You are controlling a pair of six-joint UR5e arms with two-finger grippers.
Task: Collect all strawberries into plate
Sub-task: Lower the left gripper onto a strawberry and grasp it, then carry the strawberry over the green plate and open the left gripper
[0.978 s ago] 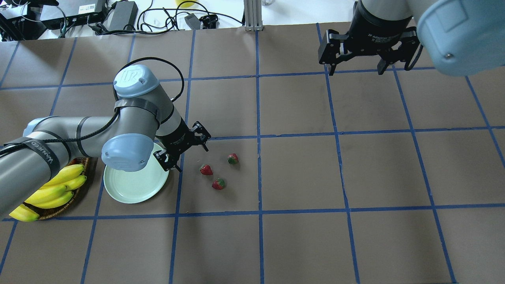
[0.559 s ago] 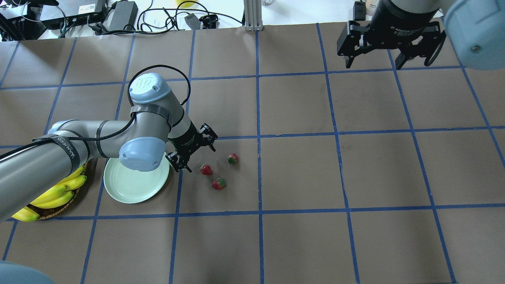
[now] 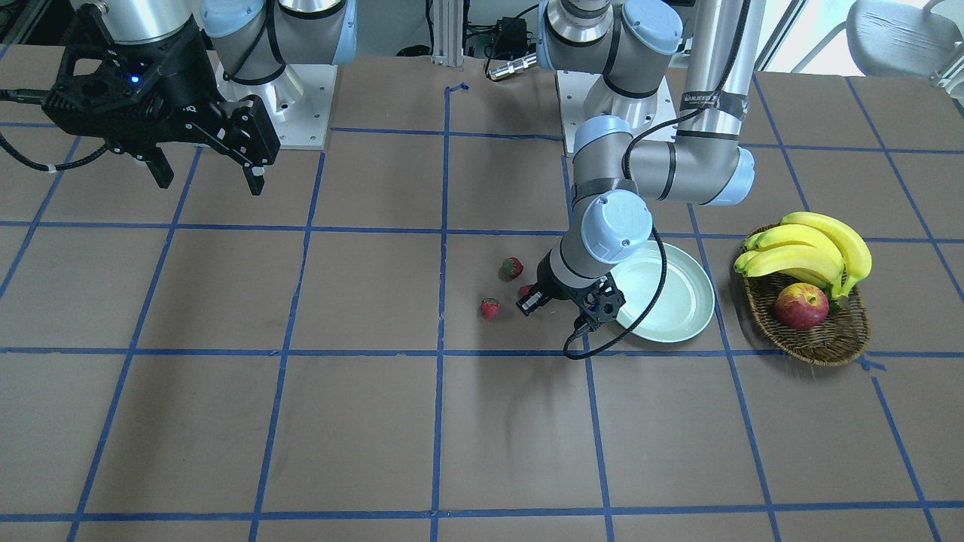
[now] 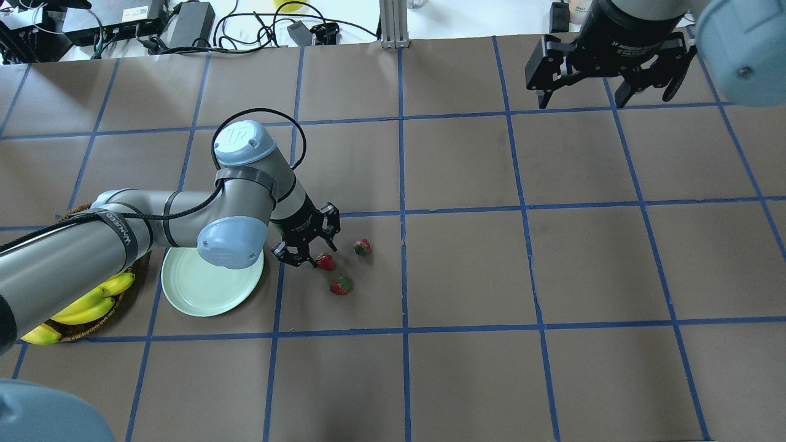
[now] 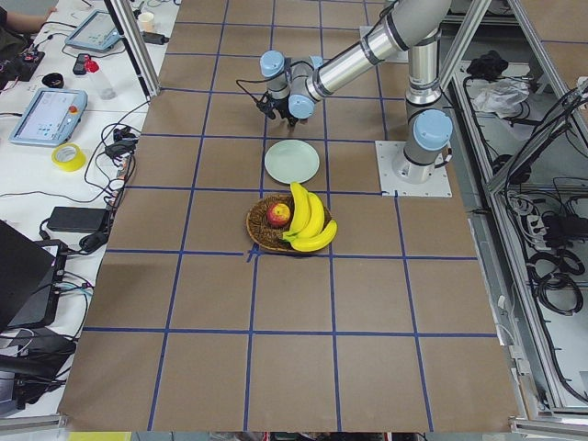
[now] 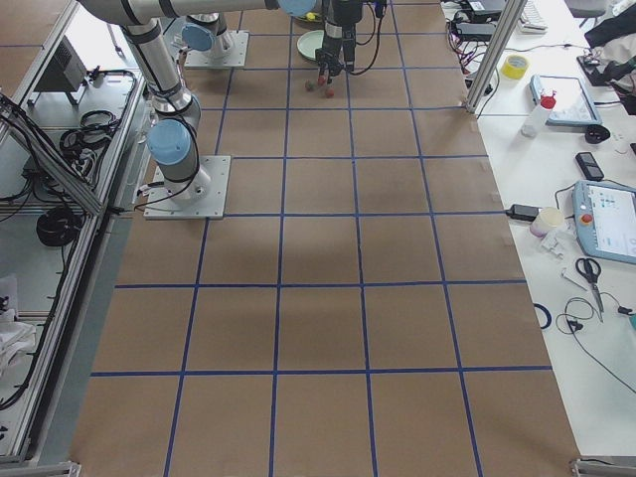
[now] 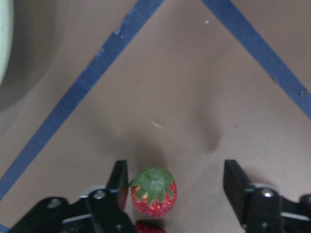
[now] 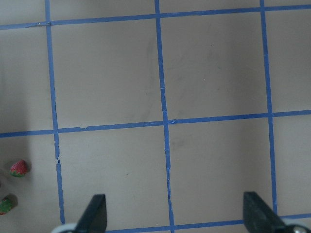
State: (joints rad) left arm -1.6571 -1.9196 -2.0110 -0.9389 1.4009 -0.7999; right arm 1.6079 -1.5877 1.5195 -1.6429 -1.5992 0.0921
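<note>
— What sort of place was it?
— A robotics lab: a tape-gridded table (image 6: 397, 328), a teach pendant (image 6: 606, 224) at 3 o'clock, coiled cables (image 6: 52, 227) at 9 o'clock.

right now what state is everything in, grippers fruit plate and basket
left gripper: open, jaws straddling the first strawberry, not shut on it
first strawberry: on the table, between the open jaws
second strawberry: loose on the table
third strawberry: loose on the table
plate: empty
right gripper: open, empty, raised
basket: holds bananas and an apple
</note>
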